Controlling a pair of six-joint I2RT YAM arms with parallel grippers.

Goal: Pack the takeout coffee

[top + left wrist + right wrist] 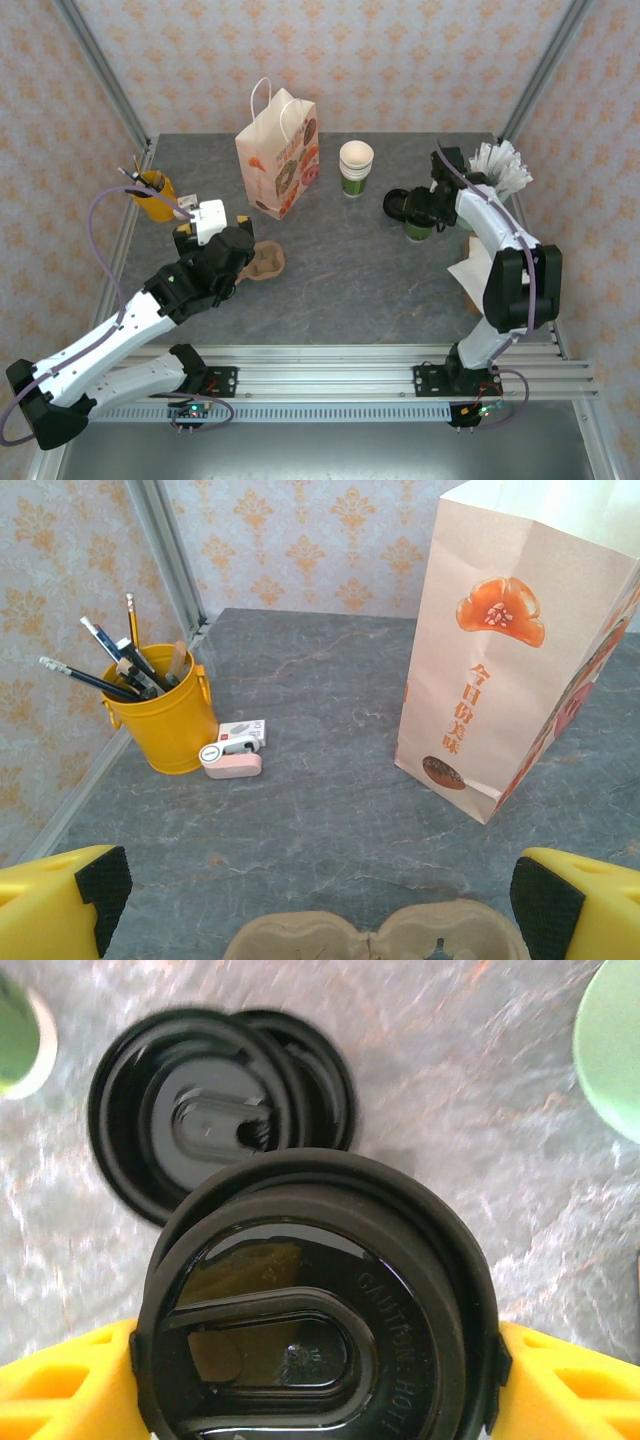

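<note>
The right gripper (318,1390) opens over the lidded coffee (315,1310) at the table's right side, just beside the loose lids (215,1130) and well apart from the bag (278,150). The left gripper (320,890) hangs open by the carrier (264,260). The paper cup looks light and easily crushed — best held on its wall below the lid, gently and upright. One coffee, two loose lids, one bag, one carrier — one stack of cups (356,166).
</note>
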